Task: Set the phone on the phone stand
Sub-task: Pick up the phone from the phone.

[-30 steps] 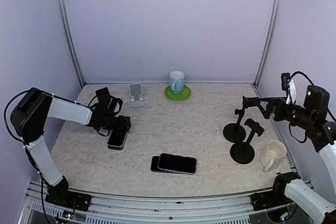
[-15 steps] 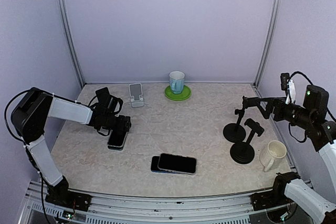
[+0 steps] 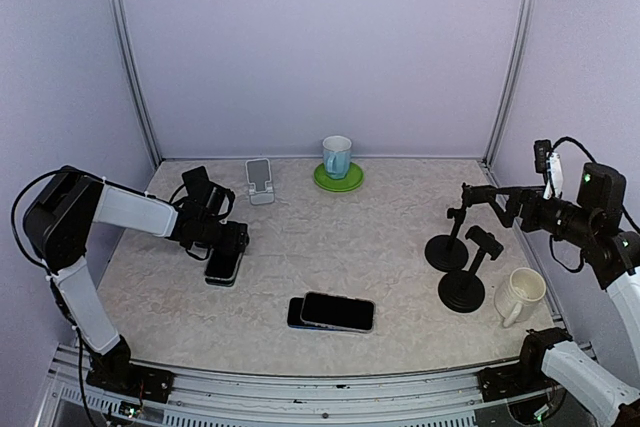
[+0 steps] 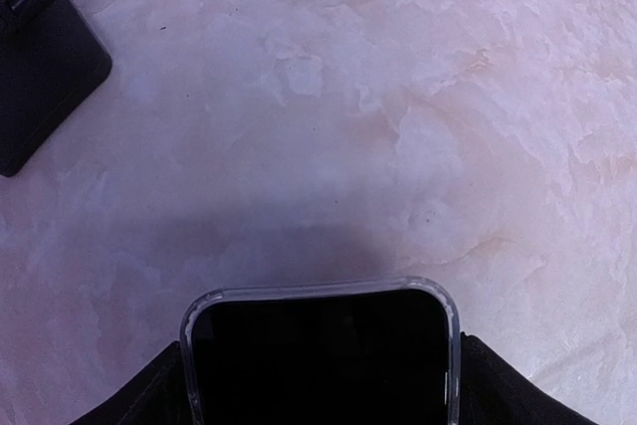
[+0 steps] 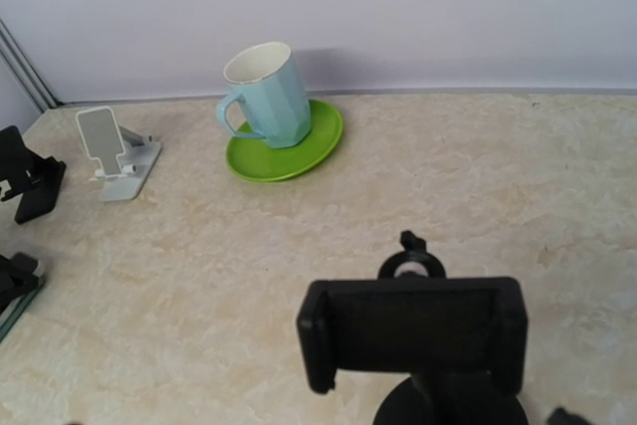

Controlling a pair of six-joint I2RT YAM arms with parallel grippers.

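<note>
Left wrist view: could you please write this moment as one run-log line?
phase: grasp | left gripper: closing on phone | white stand: empty | placement: not yet done

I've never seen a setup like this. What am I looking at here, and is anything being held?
These are two robot arms bolted to a table. The wide picture comes from a fixed camera above and behind them; the other two from cameras on each wrist. The left end effector straddles a phone in a clear case; whether it grips firmly isn't clear. Two more phones lie stacked in the middle. At the back: a white stand, a black stand, a blue mug on a green saucer. By the right arm: two black clamp stands and a cream mug.
</note>
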